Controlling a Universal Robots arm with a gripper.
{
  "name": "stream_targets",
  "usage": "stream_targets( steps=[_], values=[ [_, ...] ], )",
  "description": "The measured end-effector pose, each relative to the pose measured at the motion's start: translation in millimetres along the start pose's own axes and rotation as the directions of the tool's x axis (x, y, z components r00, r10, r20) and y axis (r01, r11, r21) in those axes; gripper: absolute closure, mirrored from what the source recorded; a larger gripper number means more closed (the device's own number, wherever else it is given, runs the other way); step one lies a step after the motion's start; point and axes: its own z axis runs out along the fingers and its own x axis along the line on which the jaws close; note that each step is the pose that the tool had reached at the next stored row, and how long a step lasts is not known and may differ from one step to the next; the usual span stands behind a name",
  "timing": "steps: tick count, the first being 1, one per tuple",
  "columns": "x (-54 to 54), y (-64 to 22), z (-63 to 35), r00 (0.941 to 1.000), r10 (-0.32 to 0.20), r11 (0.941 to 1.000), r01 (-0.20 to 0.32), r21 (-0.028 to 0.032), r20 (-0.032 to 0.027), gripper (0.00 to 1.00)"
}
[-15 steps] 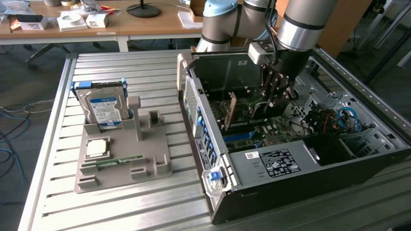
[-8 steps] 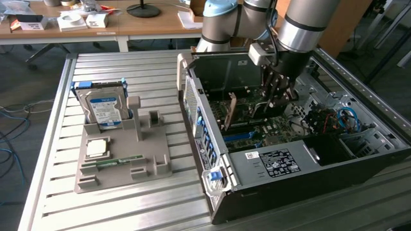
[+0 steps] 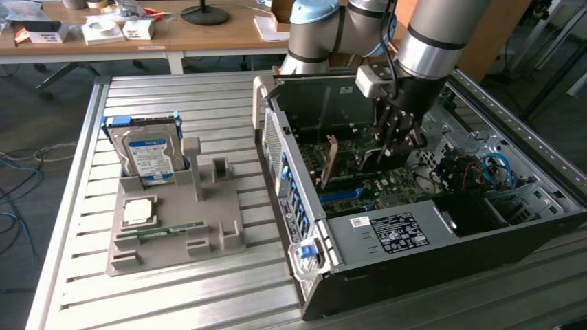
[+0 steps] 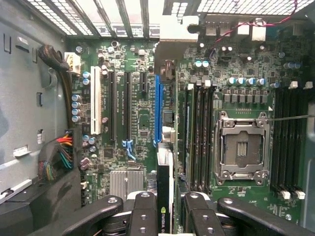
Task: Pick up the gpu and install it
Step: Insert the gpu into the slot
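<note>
Exterior, arm: my arm [image 3: 431, 41] stands over the open case [image 3: 440, 237], with the wrist pointing straight down into it.
Exterior, gripper: the gripper [image 3: 394, 146] is inside the case, low over the board [image 3: 385, 189].
Exterior, gpu: a dark card hangs edge-down under the gripper and runs toward the exterior view's left, ending at a pale upright strip. I take these for the gpu [image 3: 356, 159] and its bracket [image 3: 328, 163], though shadow muddies them.
Exterior, case: it lies on its side on the slatted table [image 3: 183, 295] with the side panel off. A labelled power supply [image 3: 394, 234] sits at the near end.
Exterior, holder: a grey holder [image 3: 216, 230] sits on the table to the exterior view's left of the case, well apart from the gripper.
Exterior, drive: a blue-labelled drive [image 3: 148, 155] stands upright at the holder's far end.
Exterior, RAM stick: a RAM stick [image 3: 172, 228] lies flat in the holder, nearer its front.
Wrist, fingers: the fingers [image 4: 142, 214] are closed partway, one on each face of the gpu [image 4: 164, 177], so I have it clamped between them.
Wrist, gpu: it shows edge-on and upright, with its bracket [image 4: 172, 29] at the vented rear wall. It runs right alongside the blue slot [image 4: 157, 105].
Wrist, socket: the metal-framed socket [image 4: 242, 147] sits apart from the gpu, with black memory slots [image 4: 199, 137] between them.
</note>
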Motion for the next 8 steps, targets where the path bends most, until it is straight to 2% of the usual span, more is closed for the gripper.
stream_targets(
  steps=[8],
  values=[
    [2.0,0.0,3.8,1.0,0.0,1.0,0.0,0.0,0.0001,0.74]
  ],
)
